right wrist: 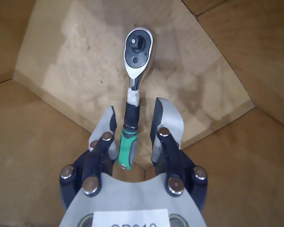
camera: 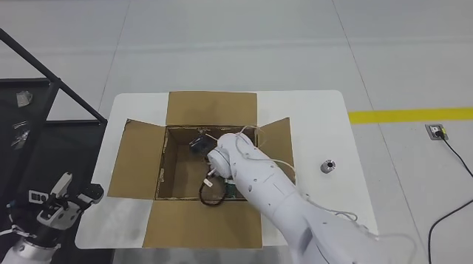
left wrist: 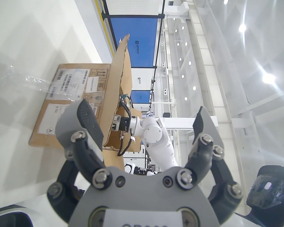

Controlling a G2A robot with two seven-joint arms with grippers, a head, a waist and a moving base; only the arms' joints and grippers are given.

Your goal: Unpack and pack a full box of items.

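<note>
Closest in, off the near-left corner of the table (camera: 310, 109), the left gripper (left wrist: 142, 119) hangs with its fingers spread wide. On the table sits the cardboard box (camera: 133, 168), flaps folded out. The right gripper (right wrist: 135, 107) is down inside it, fingers set narrow on either side of the ratchet wrench (right wrist: 133, 96) handle, with a gap on both sides. The wrench lies flat on the box floor. A small round metal piece (camera: 327, 166) sits right of the box.

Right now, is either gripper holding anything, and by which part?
Nothing is held. The right gripper is open, straddling the handle of the ratchet wrench without touching it, inside the cardboard box. The left gripper is open and empty.
</note>
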